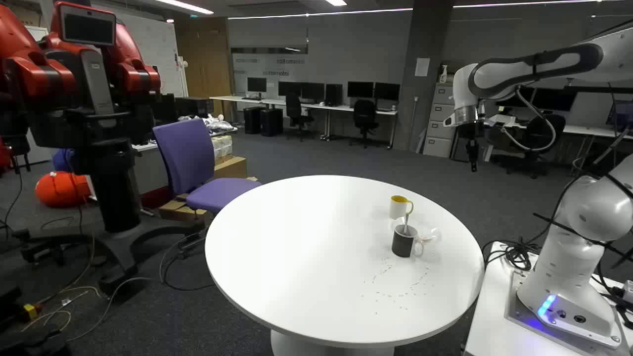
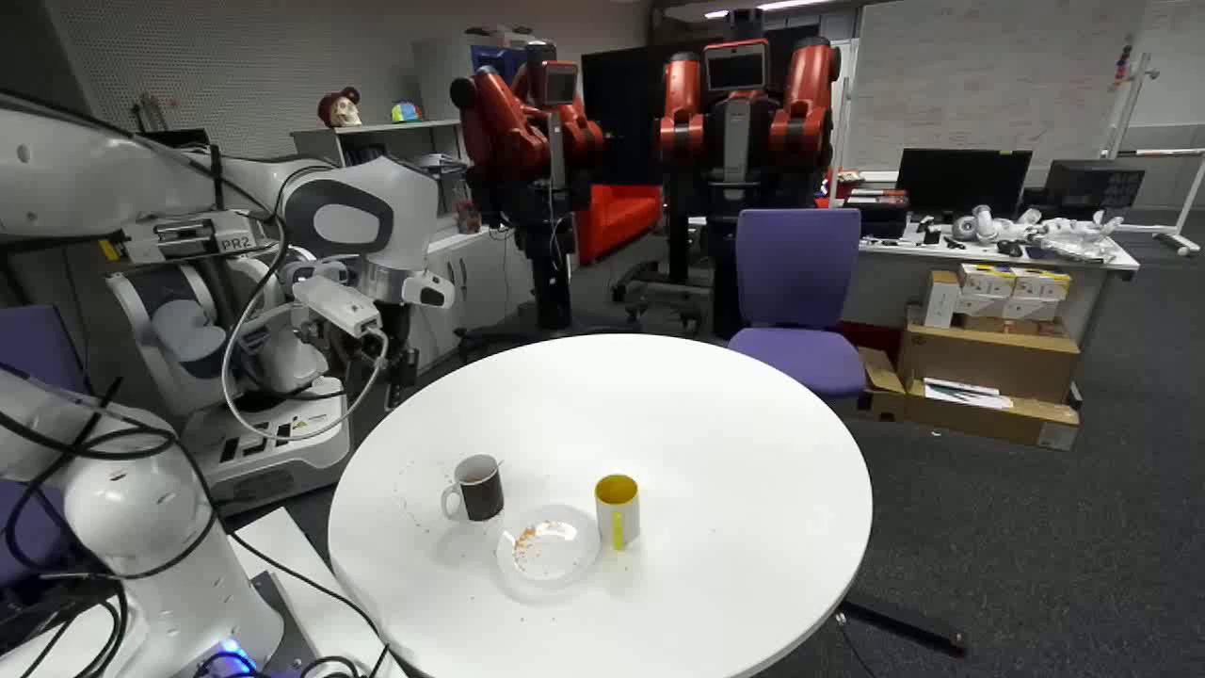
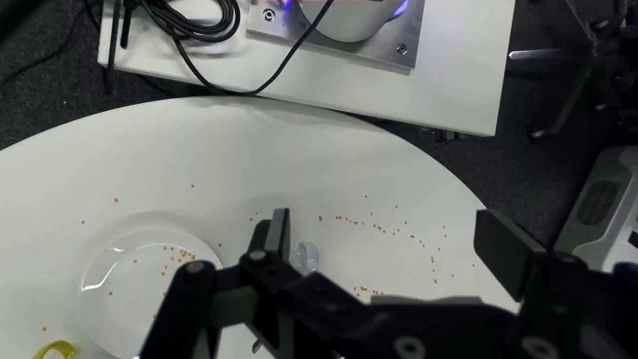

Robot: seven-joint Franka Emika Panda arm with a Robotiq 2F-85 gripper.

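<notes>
My gripper point(image 3: 391, 239) stands wide open above the round white table point(image 3: 239, 144), with nothing between its fingers. In the exterior views the gripper point(image 1: 473, 155) hangs well above the height of the mugs. A dark mug point(image 1: 402, 244) with a white handle stands upright, and a spoon point(image 1: 406, 223) sticks out of it. In the wrist view only the mug's handle point(image 3: 308, 257) shows past the left finger. A clear plate point(image 2: 576, 557) with orange crumbs lies between that mug and a white mug point(image 2: 617, 518) with yellow inside. Orange crumbs point(image 3: 379, 228) are scattered over the tabletop.
A white stand point(image 1: 494, 321) carrying the arm's base adjoins the table, with loose black cables point(image 1: 517, 254) on it. A purple chair point(image 2: 800, 282) is close to the table's edge. Red robots point(image 2: 744, 122) and a desk with boxes point(image 2: 988, 358) are farther off.
</notes>
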